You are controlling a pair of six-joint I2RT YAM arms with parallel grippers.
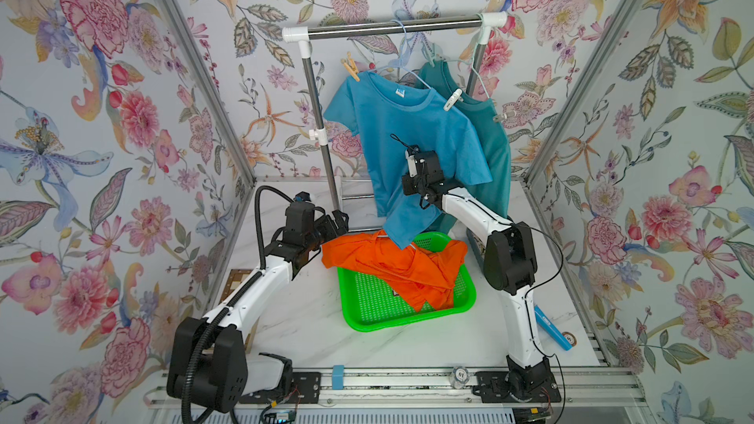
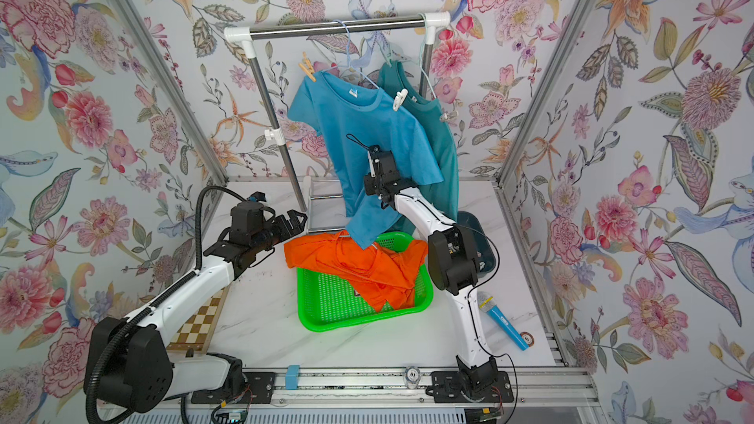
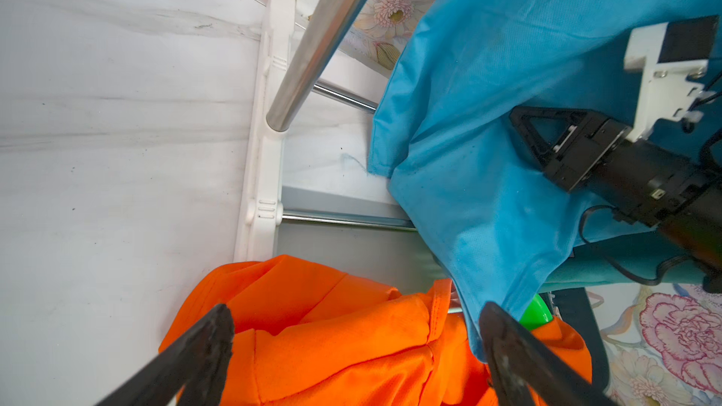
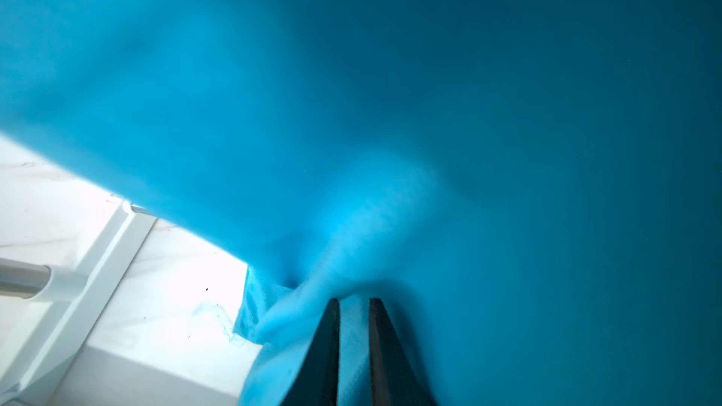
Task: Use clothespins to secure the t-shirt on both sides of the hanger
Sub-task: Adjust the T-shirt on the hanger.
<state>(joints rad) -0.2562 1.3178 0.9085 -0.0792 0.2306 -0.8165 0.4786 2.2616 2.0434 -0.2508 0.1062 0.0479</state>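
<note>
Right pincer (image 4: 354, 302) clamps blue t-shirt (image 1: 408, 128) hem; left pincer (image 3: 357, 312) gapes empty. 2 clothespins (image 1: 452, 99) above hold; release seems next.

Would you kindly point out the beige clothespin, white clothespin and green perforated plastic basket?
Beige clothespin (image 1: 351, 68): in a top view, mid-body.
White clothespin (image 1: 453, 99): in a top view, mid-body.
Green perforated plastic basket (image 1: 373, 299): in a top view, bare floor.
</note>
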